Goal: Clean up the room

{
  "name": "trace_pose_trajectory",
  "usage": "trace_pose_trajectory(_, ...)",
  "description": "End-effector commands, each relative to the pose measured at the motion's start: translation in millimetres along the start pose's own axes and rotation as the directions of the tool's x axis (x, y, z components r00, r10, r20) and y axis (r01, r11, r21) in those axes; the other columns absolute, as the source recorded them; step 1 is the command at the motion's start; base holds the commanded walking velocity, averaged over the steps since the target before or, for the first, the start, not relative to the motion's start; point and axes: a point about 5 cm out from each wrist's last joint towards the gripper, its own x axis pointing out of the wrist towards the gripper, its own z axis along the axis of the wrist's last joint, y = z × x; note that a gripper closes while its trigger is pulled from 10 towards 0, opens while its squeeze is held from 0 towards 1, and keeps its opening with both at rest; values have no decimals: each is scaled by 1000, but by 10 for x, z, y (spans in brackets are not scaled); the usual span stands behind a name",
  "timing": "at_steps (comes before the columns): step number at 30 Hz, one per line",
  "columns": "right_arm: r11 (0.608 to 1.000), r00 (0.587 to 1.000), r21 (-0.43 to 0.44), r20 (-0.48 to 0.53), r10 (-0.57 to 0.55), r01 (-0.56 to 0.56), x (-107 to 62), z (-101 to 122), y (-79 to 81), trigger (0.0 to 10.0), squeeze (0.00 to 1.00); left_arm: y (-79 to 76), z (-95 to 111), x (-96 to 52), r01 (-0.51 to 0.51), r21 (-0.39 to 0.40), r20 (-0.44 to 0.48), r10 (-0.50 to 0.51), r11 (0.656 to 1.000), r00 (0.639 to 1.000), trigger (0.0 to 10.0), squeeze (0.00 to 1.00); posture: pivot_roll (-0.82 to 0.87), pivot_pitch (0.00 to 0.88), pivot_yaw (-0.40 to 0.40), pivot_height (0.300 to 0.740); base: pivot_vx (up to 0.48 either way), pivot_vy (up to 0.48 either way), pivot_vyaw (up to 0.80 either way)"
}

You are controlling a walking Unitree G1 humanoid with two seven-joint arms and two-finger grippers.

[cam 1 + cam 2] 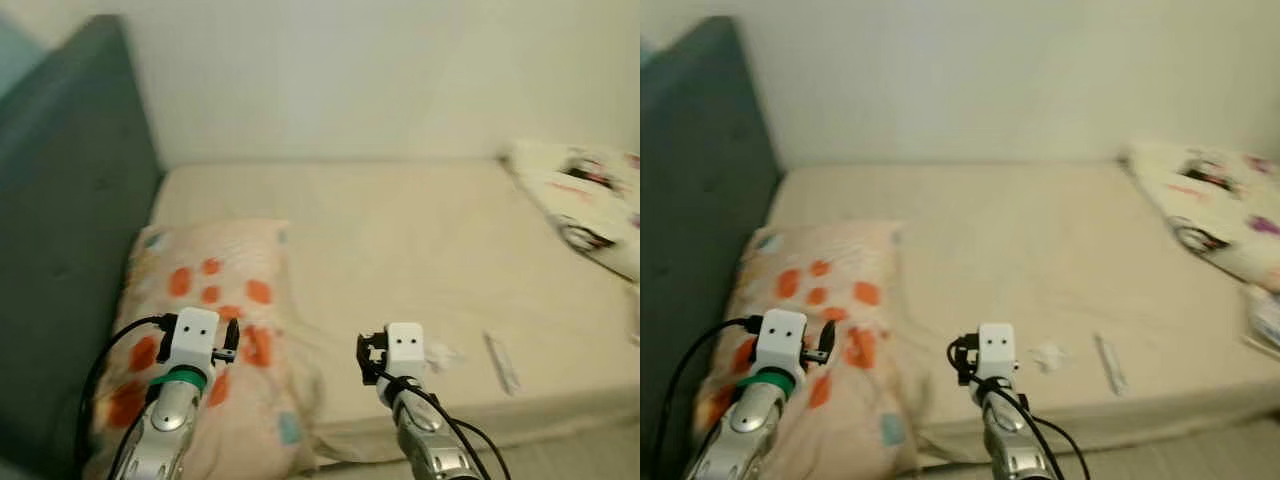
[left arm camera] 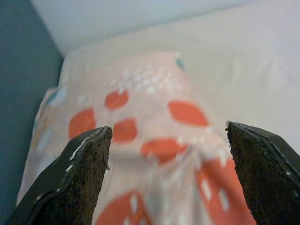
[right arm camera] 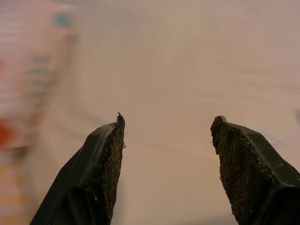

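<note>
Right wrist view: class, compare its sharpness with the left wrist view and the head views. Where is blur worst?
Right wrist view: worst, bed sheet smeared, fingertips crisp. Left wrist view: pillow soft, its orange spots readable. Head views: mildly soft, evenly lit, no glare; crumpled tissue stays recognisable.

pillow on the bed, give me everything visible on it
The pillow lies flat at the head end of the bed, its left side against the dark teal headboard. Soft cloth case, pale peach, printed with orange blobs, a few teal patches and white dashes. It looks a bit rumpled, its near end hanging over the mattress edge. The left gripper hangs open just above it, not touching as far as I can tell. The wrist view shows the orange print between the fingers.
</note>
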Motion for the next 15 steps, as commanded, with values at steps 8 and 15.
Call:
trace_pose_trajectory(8, 998, 998, -29, 7, -54, 55, -80, -56, -177, 10000, 0, 137, 35, 53, -40, 14, 14, 40, 999, 999, 10000, 0, 74, 0, 6, 740, 0, 0, -800)
trace_pose_trajectory(15, 988, 990, -59, 10, -143, 143, -180, -117, -390, 10000, 0, 72, -43, -15, -17, -2, -18, 17, 1000, 1000, 10000, 0, 71, 0, 16, 740, 0, 0, -800)
